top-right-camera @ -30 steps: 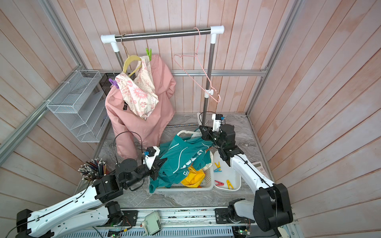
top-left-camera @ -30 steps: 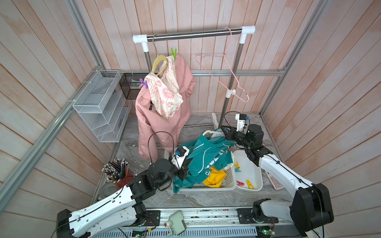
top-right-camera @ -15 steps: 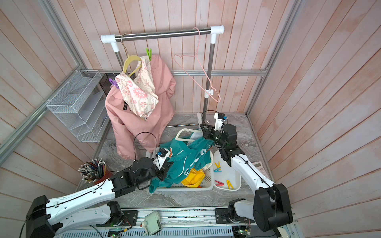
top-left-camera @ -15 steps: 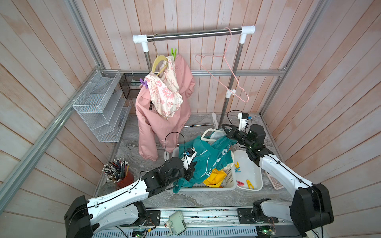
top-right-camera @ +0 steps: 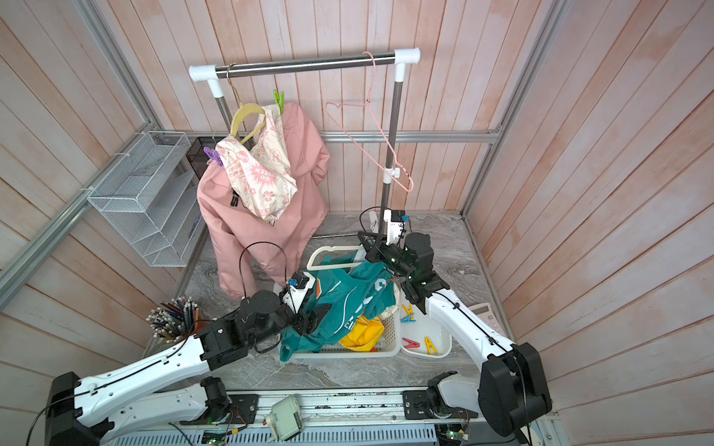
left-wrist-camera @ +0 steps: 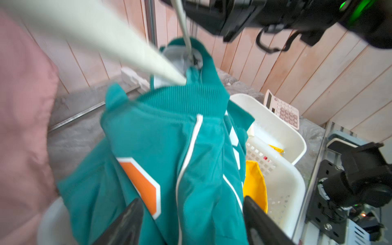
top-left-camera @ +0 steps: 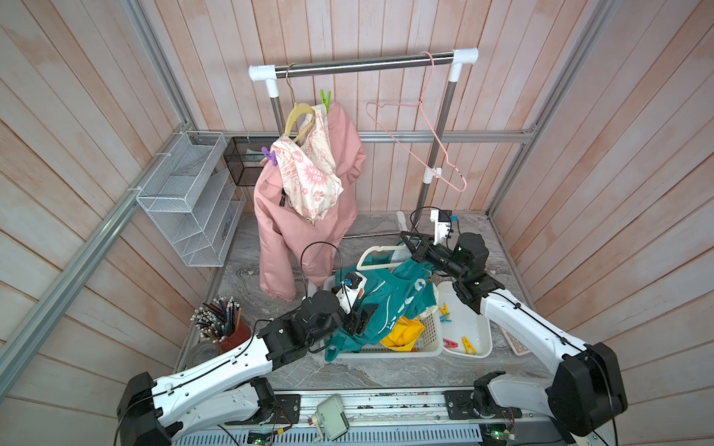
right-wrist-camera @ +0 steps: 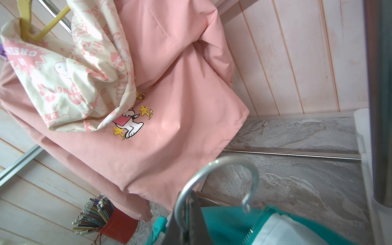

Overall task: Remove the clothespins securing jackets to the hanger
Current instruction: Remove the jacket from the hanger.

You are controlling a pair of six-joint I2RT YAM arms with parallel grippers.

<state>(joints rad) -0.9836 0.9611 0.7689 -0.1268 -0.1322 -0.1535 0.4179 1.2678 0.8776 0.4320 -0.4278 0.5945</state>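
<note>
**Enclosure seen from above.** Walls of pale pink-brown wooden planks close in the back and both sides, and aluminium rails run across them. The desk has a grey marbled surface. At 12 o'clock stands a clothes rack, a steel crossbar on two steel posts with white plastic corner fittings. At 9 o'clock a white wire-mesh shelf unit sits tilted against the side wall, below its slanted rail. At 11 o'clock, just beside the shelf unit, a black mesh box rests against the back wall. Lighting is soft and even, and shadows are faint.
</note>
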